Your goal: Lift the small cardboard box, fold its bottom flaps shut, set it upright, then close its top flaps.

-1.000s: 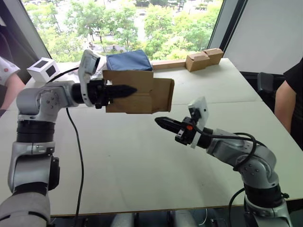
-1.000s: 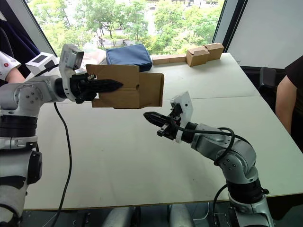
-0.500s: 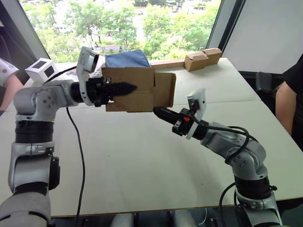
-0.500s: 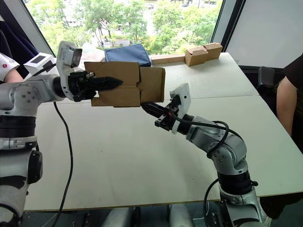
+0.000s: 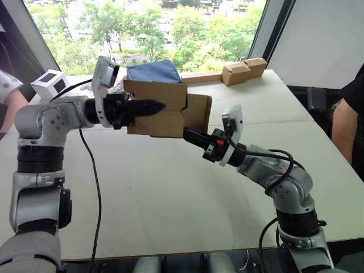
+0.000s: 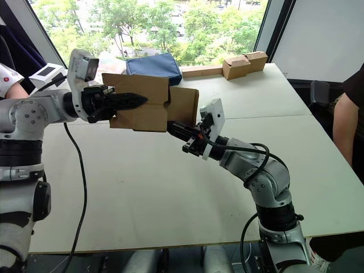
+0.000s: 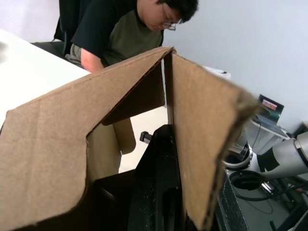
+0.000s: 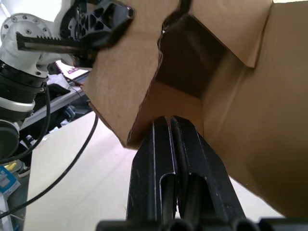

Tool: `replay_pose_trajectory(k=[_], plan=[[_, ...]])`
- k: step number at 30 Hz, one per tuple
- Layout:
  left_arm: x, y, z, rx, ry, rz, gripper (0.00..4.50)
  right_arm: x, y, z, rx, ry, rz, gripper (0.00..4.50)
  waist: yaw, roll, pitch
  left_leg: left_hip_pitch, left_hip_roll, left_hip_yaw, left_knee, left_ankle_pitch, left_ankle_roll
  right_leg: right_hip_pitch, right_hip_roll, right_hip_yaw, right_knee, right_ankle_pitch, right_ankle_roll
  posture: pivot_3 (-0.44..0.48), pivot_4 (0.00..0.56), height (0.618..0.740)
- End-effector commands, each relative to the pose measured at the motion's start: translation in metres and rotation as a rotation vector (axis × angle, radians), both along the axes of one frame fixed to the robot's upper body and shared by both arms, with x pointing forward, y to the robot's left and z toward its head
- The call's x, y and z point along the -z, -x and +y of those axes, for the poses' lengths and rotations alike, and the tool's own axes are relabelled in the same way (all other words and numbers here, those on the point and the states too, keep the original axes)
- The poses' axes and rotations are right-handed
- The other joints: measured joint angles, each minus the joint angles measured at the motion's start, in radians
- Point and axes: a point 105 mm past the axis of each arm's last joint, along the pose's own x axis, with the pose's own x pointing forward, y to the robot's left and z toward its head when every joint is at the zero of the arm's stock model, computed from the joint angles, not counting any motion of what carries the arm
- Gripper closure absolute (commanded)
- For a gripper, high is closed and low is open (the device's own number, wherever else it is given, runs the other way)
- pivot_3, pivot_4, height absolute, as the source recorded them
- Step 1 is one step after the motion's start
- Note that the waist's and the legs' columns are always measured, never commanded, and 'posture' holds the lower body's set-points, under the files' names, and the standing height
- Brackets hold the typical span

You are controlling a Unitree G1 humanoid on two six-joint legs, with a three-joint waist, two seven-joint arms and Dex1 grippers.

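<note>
Your left gripper [image 5: 149, 106] holds the small cardboard box [image 5: 165, 109] up in the air above the white table [image 5: 170, 187], with its black fingers pinched on one box wall. Your left arm reaches sideways across the table. Your right gripper [image 6: 173, 127] has its fingers pressed together, and the tip pokes at the box's lower edge from below. Your right arm bends up at the elbow. The right wrist view lets you look inside the box, where a flap [image 8: 226, 26] hangs open. The left wrist view shows you a seated person [image 7: 130, 29] behind the box.
</note>
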Motion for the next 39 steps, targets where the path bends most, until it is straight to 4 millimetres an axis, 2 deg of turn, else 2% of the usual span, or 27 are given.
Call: replay_pose_trajectory(k=[1, 5, 8, 12, 17, 21, 24, 27, 29, 31, 39], plan=[[-0.015, 0.004, 0.005, -0.003, 0.027, -0.065, 4.5, -0.013, 0.009, -0.006, -0.013, -0.011, -0.063, 4.43, 0.002, 0.0, 0.0, 0.0, 0.0, 0.0, 0.0, 0.0, 0.0, 0.0, 0.0, 0.0, 0.0, 0.0, 0.0, 0.0, 0.15, 0.74], [-0.017, 0.002, 0.009, -0.02, 0.033, -0.078, 4.5, -0.023, 0.016, -0.031, 0.002, 0.016, -0.078, 4.43, 0.004, 0.0, 0.0, 0.0, -0.001, 0.0, 0.0, 0.0, 0.0, 0.0, -0.001, 0.0, 0.0, 0.0, 0.0, 0.0, 0.15, 0.74], [-0.018, 0.002, 0.011, -0.025, 0.036, -0.081, 4.5, -0.039, 0.012, -0.056, 0.065, 0.001, -0.1, 4.43, 0.003, 0.0, 0.0, 0.0, -0.001, 0.0, 0.0, 0.0, 0.0, 0.0, -0.001, 0.0, 0.0, 0.0, 0.0, 0.0, 0.15, 0.74], [-0.019, 0.001, 0.011, -0.025, 0.046, -0.086, 4.5, -0.048, -0.003, -0.085, 0.171, -0.028, -0.09, 4.43, 0.002, 0.0, 0.0, 0.0, -0.001, 0.0, 0.0, 0.0, 0.0, 0.001, -0.001, 0.0, 0.0, 0.0, 0.0, 0.0, 0.15, 0.74], [-0.02, 0.003, 0.006, -0.004, 0.059, -0.093, 4.5, -0.031, -0.044, -0.109, 0.363, 0.026, -0.062, 4.43, 0.001, 0.0, 0.0, 0.0, 0.0, 0.0, 0.0, 0.0, 0.0, 0.0, -0.001, 0.0, 0.0, 0.0, 0.0, 0.0, 0.15, 0.74], [-0.022, 0.007, 0.002, 0.019, 0.062, -0.101, 4.5, -0.016, -0.069, -0.104, 0.409, 0.111, -0.067, 4.43, 0.0, 0.0, 0.0, 0.0, 0.0, 0.001, 0.0, 0.0, 0.0, 0.0, -0.001, 0.0, 0.0, 0.0, 0.0, 0.0, 0.15, 0.74], [-0.024, 0.008, -0.001, 0.032, 0.065, -0.107, 4.5, -0.019, -0.08, -0.092, 0.378, 0.064, -0.081, 4.43, -0.002, 0.0, 0.0, 0.0, 0.0, 0.001, 0.0, 0.0, 0.0, 0.0, -0.001, 0.0, 0.0, 0.0, 0.0, 0.0, 0.15, 0.74], [-0.024, 0.008, -0.004, 0.038, 0.068, -0.108, 4.5, -0.027, -0.08, -0.075, 0.285, 0.006, -0.093, 4.43, -0.003, 0.0, 0.0, 0.0, 0.0, 0.001, 0.0, 0.0, 0.0, 0.0, -0.001, 0.0, 0.0, 0.0, 0.0, 0.0, 0.15, 0.74], [-0.025, 0.007, -0.004, 0.037, 0.075, -0.107, 4.5, -0.039, -0.062, -0.057, 0.12, -0.103, -0.066, 4.43, -0.003, 0.0, 0.0, 0.0, 0.0, 0.001, 0.0, 0.0, 0.0, 0.0, -0.001, 0.0, 0.0, 0.0, 0.0, 0.0, 0.15, 0.74], [-0.026, 0.006, -0.003, 0.033, 0.08, -0.109, 4.5, -0.049, -0.044, -0.048, -0.01, -0.189, -0.044, 4.43, 0.0, 0.0, 0.0, 0.0, 0.0, 0.001, 0.0, 0.0, -0.001, 0.0, -0.001, 0.0, 0.0, 0.0, 0.0, 0.0, 0.15, 0.74], [-0.025, 0.005, 0.0, 0.019, 0.055, -0.114, 4.5, -0.052, -0.008, -0.04, -0.139, -0.326, 0.04, 4.43, 0.002, 0.0, 0.0, 0.0, -0.001, 0.0, 0.001, 0.0, 0.0, 0.001, -0.002, 0.0, 0.0, 0.0, 0.0, 0.0, 0.15, 0.74]])
